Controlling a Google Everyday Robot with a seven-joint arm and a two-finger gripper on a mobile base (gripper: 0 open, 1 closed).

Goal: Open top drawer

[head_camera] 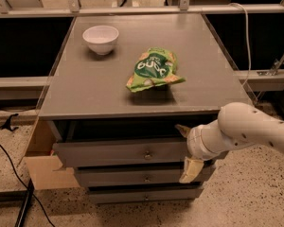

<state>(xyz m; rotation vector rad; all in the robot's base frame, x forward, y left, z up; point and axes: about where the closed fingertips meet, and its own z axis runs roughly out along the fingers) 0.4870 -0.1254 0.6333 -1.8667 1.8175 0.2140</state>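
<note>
The top drawer (pixel 118 153) is the widest grey front of the cabinet, with a small round metal knob (pixel 147 154) at its centre. It stands pulled out a little, with a dark gap above it under the cabinet top. My gripper (pixel 186 149) is at the drawer front's right end, to the right of the knob. Its cream fingers are spread, one (pixel 182 129) above the front's top edge and one (pixel 190 169) below it. The white arm (pixel 246 129) reaches in from the right.
Two narrower drawer fronts (pixel 132 178) sit below the top one. On the cabinet top (pixel 85 84) are a white bowl (pixel 101 38) and a green snack bag (pixel 154 70). A cardboard box (pixel 40 160) and black cables (pixel 9 155) lie at the left on the floor.
</note>
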